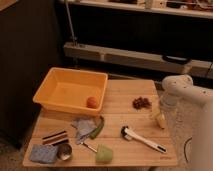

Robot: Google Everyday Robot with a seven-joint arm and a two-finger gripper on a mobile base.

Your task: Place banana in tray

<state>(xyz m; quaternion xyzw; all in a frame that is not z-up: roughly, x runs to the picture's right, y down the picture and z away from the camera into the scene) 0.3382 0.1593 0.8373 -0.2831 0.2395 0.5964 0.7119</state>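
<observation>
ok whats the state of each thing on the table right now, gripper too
gripper: open, down at the banana on the table's right edge
banana: on the table, not in the tray
tray: upright, holds one orange fruit
white-handled brush: lying flat
grapes: loose on the table

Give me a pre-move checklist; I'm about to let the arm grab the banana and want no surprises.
1. Gripper at banana, near the table's right edge: ok.
2. Gripper open: ok.
3. Banana between the jaws: cannot tell, arm hides it.
4. Tray has room: ok, only an orange fruit in its near right corner.
5. Path to tray: grapes lie between, so lift over them.
6. Brush apart from banana: ok.
</observation>
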